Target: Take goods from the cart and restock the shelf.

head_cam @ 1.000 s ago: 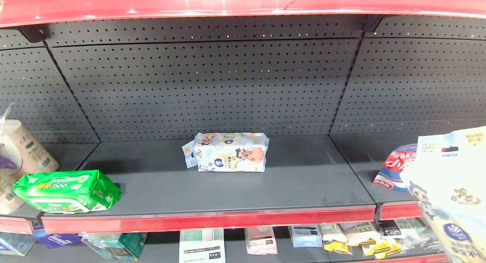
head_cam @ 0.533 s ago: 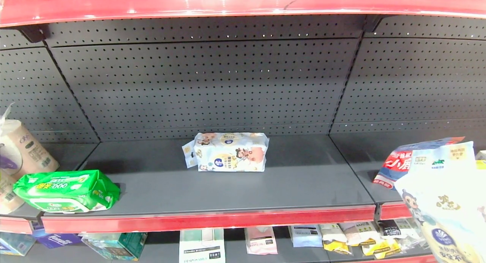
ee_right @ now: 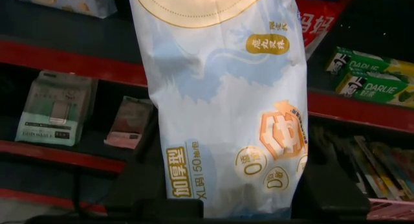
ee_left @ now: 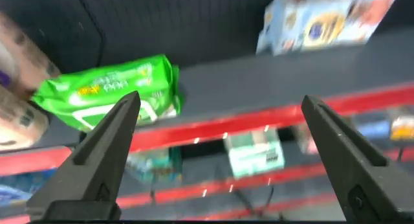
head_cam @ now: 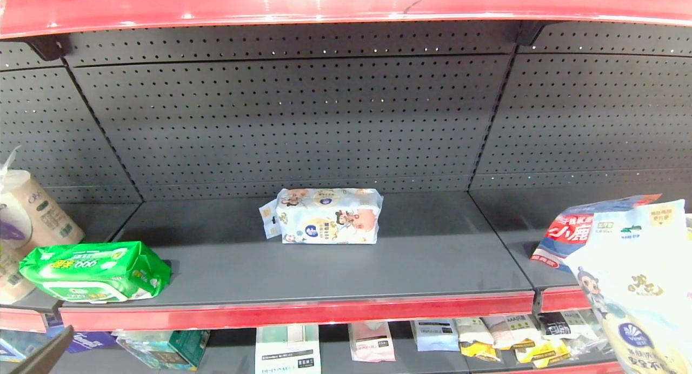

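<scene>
Right pincer is holding a pale bag up before the shelf.
It is clamping the bag between its fingers; in the head view the bag is hanging at four o'clock, its bottom cut off. Left pincer is gaping wide, gripping nothing, facing the shelf, where a green pack is lying at eight o'clock.

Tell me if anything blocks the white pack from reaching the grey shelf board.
Nothing visible blocks the middle bay: the shelf board is bare right of the cartoon pack. Straight behind the white pack, though, a red-and-blue bag lies on the right bay.
</scene>
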Tool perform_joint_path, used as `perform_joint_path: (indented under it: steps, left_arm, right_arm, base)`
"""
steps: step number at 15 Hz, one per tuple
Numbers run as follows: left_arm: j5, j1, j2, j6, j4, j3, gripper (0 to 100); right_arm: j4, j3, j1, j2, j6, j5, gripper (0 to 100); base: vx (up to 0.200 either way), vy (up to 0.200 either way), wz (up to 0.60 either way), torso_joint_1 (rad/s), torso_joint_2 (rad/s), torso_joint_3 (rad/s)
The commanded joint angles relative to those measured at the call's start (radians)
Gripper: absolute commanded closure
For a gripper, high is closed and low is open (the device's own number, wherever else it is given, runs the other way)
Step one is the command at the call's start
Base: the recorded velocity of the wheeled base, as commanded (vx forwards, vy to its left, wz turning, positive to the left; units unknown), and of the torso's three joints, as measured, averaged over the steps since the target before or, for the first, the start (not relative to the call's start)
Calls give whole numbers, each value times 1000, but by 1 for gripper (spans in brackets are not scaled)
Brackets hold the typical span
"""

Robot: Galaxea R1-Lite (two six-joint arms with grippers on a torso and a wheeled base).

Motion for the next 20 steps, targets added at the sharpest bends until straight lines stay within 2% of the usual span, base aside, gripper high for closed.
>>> perform_joint_path:
  steps: [1,2,3,4,5,7,9,10,12,13,15,17,19,20]
  left_arm:
    - [-50,-17,289,66,-75,-1,0]
    - [-87,-17,328,79,-101,-2,0]
    - [-148,-16,400,97,-139,-7,0]
    - [-188,-16,492,131,-179,-15,0]
    - [-223,-16,610,224,-256,-18,0]
    - [-322,-16,768,368,-363,-35,0]
    - [-366,-16,862,462,-368,-90,0]
    - [-375,-16,954,505,-370,-160,0]
    - [-392,-16,1029,534,-370,-248,0]
    - [-429,-17,1093,540,-370,-326,0]
    - [-460,-19,1141,559,-367,-388,0]
    - [-466,-22,1196,569,-365,-444,0]
    - [-467,-33,1273,582,-363,-541,0]
    - [-467,-33,1273,582,-363,-541,0]
  right_arm:
    - [0,-2,0,-2,-4,2,100]
    - [0,0,0,-2,-4,2,100]
    - [0,-2,0,-2,-6,2,100]
    - [0,-2,0,-2,-9,2,100]
    - [0,-2,1,-2,-9,0,100]
    - [0,-2,0,-2,-24,0,100]
    - [0,-3,0,-2,-43,2,100]
    - [0,-3,0,-2,-50,2,100]
    - [0,-3,0,-2,-50,0,100]
    - [0,-3,0,-2,-50,0,100]
    - [0,-3,0,-2,-50,-1,100]
    - [0,-3,0,-2,-50,-1,100]
    - [0,-3,0,-2,-50,-1,100]
    - [0,-3,0,-2,-50,-1,100]
  base:
    - [0,0,0,0,0,0]
    - [0,0,0,0,0,0]
    - [0,0,0,0,0,0]
    - [0,0,0,0,0,0]
    - [0,0,0,0,0,0]
    - [0,0,0,0,0,0]
    - [0,0,0,0,0,0]
    - [0,0,0,0,0,0]
    - [0,0,0,0,0,0]
    - [0,0,0,0,0,0]
    - [0,0,0,0,0,0]
    - [0,0,0,0,0,0]
    - [0,0,0,0,0,0]
    - [0,0,0,0,0,0]
